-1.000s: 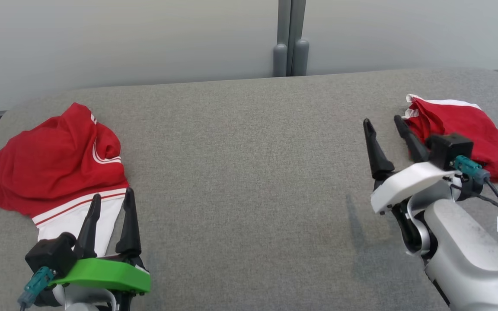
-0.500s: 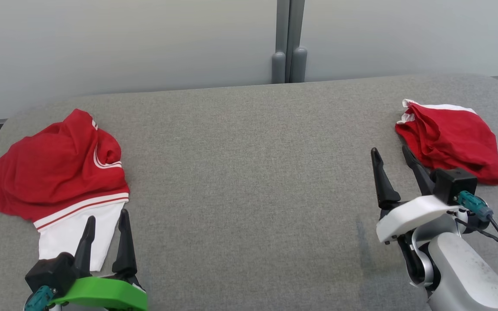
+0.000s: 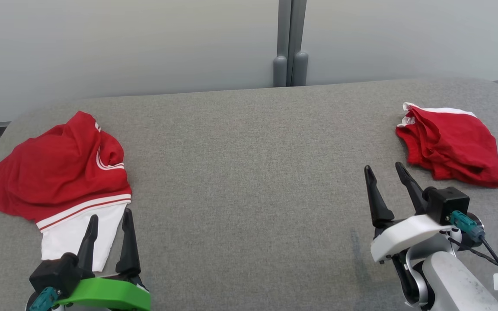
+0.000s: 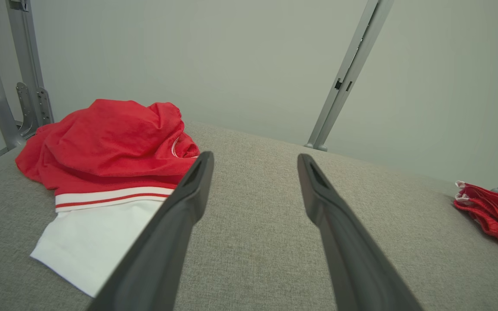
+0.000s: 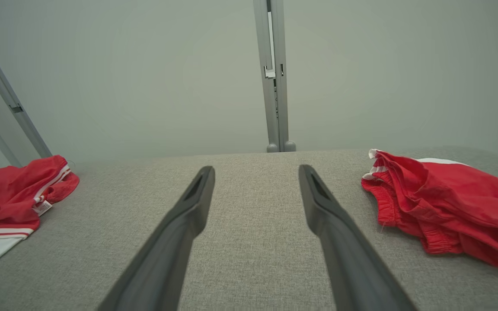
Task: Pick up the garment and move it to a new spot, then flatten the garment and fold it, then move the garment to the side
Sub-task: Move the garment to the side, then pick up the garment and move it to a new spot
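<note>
The right tool [image 3: 382, 166] is backing off the garment [image 3: 450, 149] laid aside right; it and the left tool [image 3: 110, 213] are gaping, empty.

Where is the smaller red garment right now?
In the head view, the smaller red garment lies on the table's right side, just beyond and right of the right gripper, not touching it.
</note>
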